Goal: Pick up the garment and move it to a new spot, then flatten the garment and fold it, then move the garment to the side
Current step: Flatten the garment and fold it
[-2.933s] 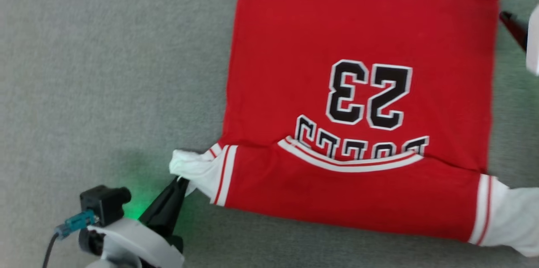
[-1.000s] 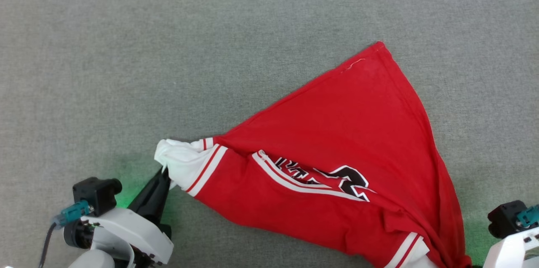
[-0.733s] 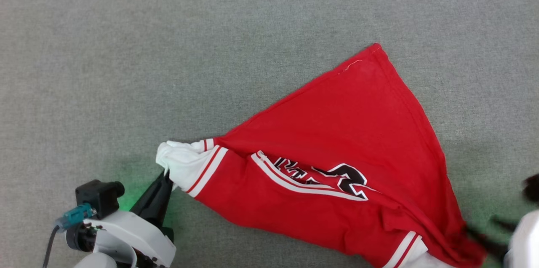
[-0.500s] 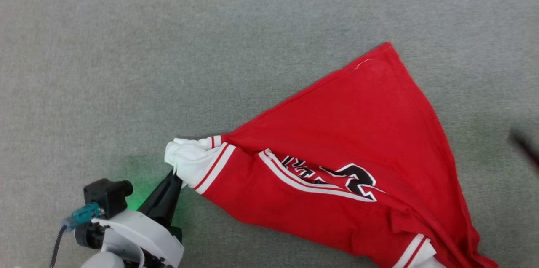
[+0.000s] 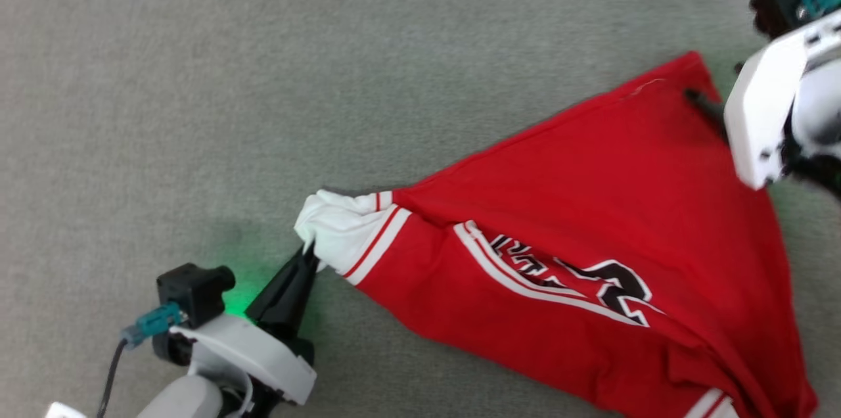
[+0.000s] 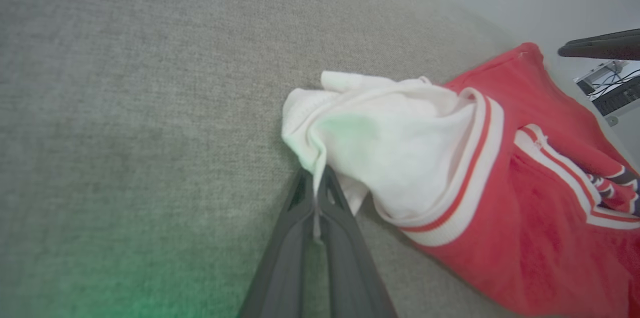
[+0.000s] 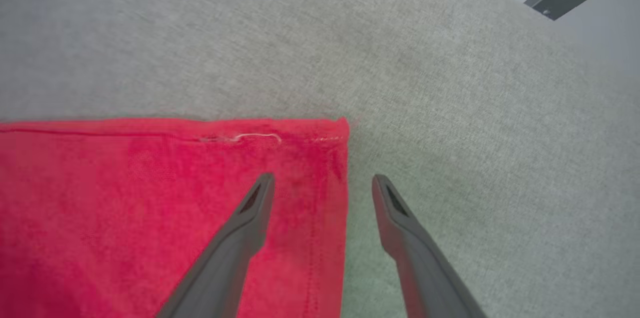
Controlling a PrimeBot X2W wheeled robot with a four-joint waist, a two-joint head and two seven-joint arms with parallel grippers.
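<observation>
We log the garment [image 5: 578, 221] lying bunched into a rough triangle on the grey fabric surface [image 5: 197, 76].

Left gripper [image 6: 315, 178]: jaws pressed together, pinching the white sleeve end [image 6: 390, 158] at the garment's left tip.

Right gripper [image 7: 322, 178]: jaws spread, straddling the garment's far hem corner. One finger is over red cloth, the other over grey just beside the side edge. Whether they touch the cloth, we cannot tell.
</observation>
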